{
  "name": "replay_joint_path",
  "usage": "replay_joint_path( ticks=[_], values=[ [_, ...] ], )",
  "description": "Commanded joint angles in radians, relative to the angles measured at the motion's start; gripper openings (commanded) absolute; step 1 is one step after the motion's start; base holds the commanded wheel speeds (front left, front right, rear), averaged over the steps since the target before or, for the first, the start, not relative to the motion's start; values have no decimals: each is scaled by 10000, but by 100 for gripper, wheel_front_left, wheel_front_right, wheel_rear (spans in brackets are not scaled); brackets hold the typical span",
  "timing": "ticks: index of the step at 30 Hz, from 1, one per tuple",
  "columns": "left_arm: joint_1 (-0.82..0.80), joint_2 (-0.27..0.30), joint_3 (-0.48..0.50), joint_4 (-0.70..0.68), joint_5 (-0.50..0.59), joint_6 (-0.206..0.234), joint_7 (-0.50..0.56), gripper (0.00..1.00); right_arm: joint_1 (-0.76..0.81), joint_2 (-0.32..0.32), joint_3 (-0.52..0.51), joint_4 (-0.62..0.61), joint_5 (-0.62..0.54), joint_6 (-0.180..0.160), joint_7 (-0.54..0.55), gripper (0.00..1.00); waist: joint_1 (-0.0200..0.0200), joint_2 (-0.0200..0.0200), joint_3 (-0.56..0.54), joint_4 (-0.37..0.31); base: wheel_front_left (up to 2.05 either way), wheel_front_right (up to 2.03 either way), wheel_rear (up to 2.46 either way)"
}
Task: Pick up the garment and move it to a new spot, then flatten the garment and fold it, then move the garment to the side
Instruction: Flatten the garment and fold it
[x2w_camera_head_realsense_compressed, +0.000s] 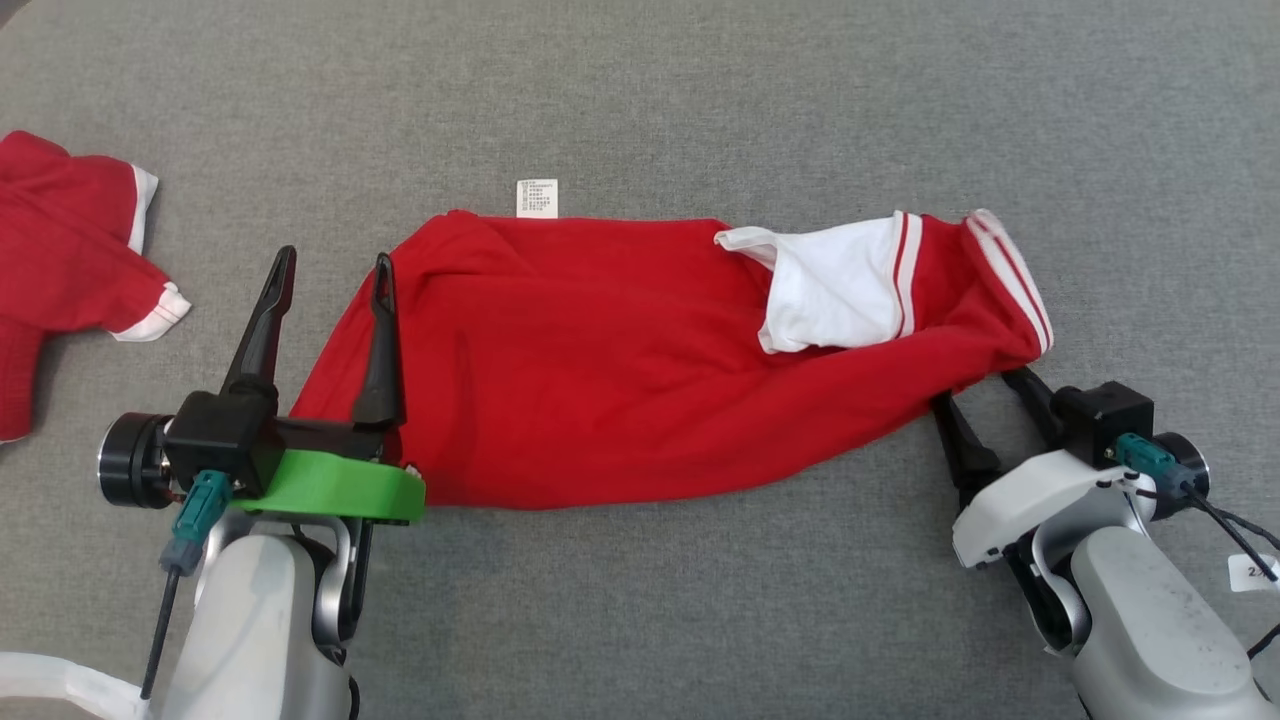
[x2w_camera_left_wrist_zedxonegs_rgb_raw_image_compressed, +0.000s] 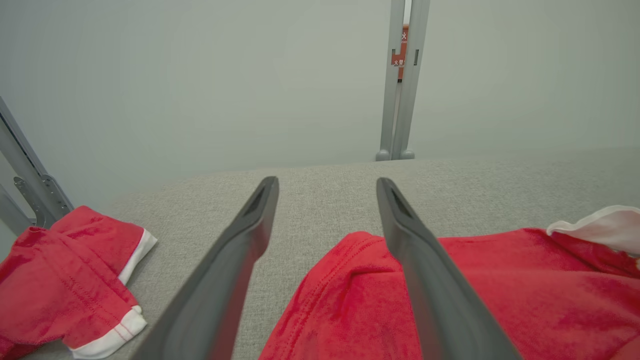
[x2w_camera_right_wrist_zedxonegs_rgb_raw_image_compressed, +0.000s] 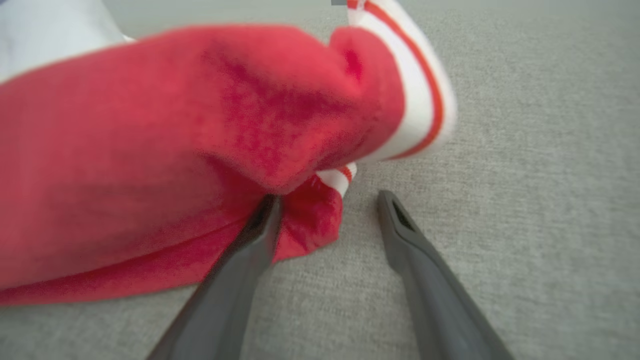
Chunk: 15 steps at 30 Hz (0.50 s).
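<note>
Lying on the grey fabric surface, a red white-trimmed garment stretches between left gripper and right gripper. Their fingers gape, grasping nothing.

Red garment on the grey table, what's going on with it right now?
A two-armed robot is working on the red garment, which lies stretched out across the grey table. Its left pincer stands open at the cloth's left end, and its right pincer stands open at the striped right end, one finger against the cloth's edge. Nothing is gripped. A second red garment lies off to the left.
</note>
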<state>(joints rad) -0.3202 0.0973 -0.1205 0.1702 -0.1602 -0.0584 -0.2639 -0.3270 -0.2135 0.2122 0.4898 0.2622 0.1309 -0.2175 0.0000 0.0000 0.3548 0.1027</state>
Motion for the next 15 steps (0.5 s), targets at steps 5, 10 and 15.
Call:
replay_joint_path(
  ticks=[5, 10, 15],
  values=[
    [-79, -87, 189, 4, 201, -71, -7, 100, 47, -237, 484, 542, 617, -21, -168, 0, 0, 0, 273, 165, 0, 0, 0],
    [147, -108, 419, 24, 321, -84, -7, 100, 674, -590, 181, -873, 1032, -18, -446, 0, 0, 0, 14, -144, 0, 0, 0],
    [262, -74, 611, 16, 388, -90, -7, 100, 1549, -642, -436, -2819, 947, -11, -477, 0, 0, 0, -209, -421, 0, 0, 0]
  ],
)
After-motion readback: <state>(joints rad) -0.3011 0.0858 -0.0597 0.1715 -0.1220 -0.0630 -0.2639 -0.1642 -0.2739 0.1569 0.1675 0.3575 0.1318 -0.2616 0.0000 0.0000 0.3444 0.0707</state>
